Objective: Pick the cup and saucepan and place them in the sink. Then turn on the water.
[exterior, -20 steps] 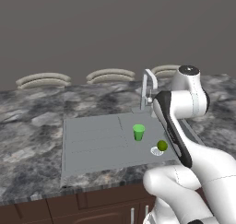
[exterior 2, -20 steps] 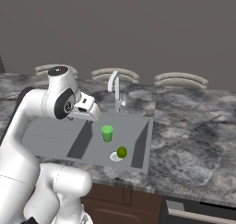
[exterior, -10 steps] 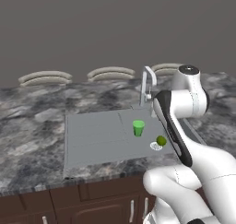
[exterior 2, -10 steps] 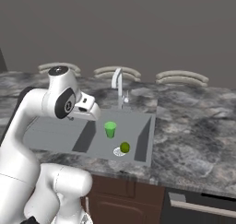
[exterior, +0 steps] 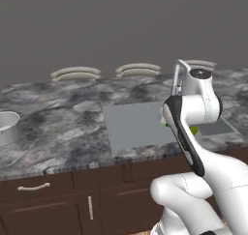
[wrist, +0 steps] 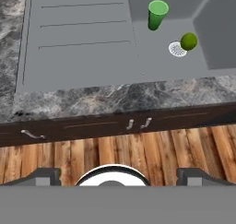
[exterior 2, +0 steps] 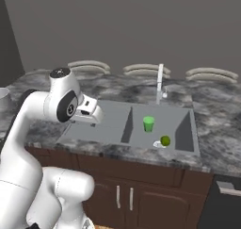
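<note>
**Cup in the basin, saucepan at the far left edge of the table**

The cup (exterior 2: 148, 124) stood upright in the basin of the sink (exterior 2: 106, 131), near the round drain (wrist: 177, 49), with a small yellow-green ball (exterior 2: 165, 140) just beside that drain. In the left base view the arm covered most of the basin, so the cup was mostly hidden there and only a sliver of it showed at the arm's left edge; the ball showed at the arm's right edge.

The saucepan (exterior: 7, 126) sat on the dark marbled table (exterior: 58, 127) well apart from the sink, cut off by the left frame edge in the left base view. The right base view caught only a pale scrap of it at the left border.

The faucet (exterior 2: 160, 85) rose behind the basin, plain in the right base view but partly masked by the arm in the left.

The tool (wrist: 118, 178) was released, its two dark fingertips (wrist: 44, 177) standing wide apart at the bottom of the hand view with nothing between them. That view looked down over the drainboard, the table's front edge, the dark cabinet fronts (wrist: 115, 126) and the wooden floor (wrist: 138, 149)
</note>
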